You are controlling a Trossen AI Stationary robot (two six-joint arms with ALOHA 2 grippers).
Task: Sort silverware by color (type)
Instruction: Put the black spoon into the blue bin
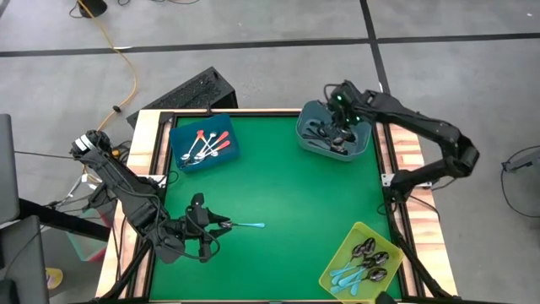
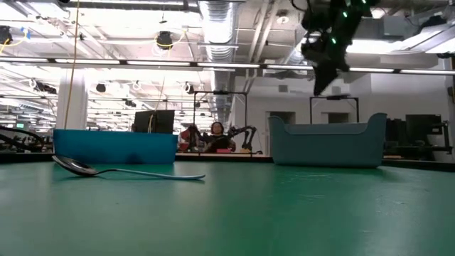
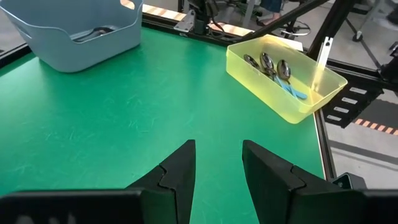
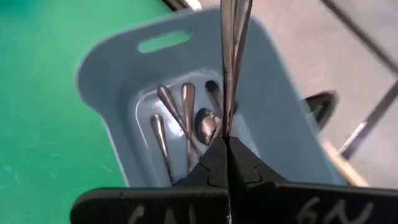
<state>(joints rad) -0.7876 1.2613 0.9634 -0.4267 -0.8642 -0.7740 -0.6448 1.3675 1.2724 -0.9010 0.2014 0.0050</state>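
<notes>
— Where's the right end effector (image 4: 227, 146)?
— Above the grey bin (image 1: 310, 127), clenched on a dark spoon (image 4: 234, 43).
— And the left end effector (image 1: 221, 225)?
— Released, beside a blue-handled spoon (image 1: 246, 225) on the worktop (image 1: 295, 190).

A green table mat (image 1: 287, 186) serves as the landmark. A black keyboard-like object (image 1: 187, 91) lies on the grey floor just beyond the mat's far left corner, and an orange cable (image 1: 128, 80) runs across the floor near it. In the low view, a person (image 2: 215, 134) sits in the room far behind the mat.
</notes>
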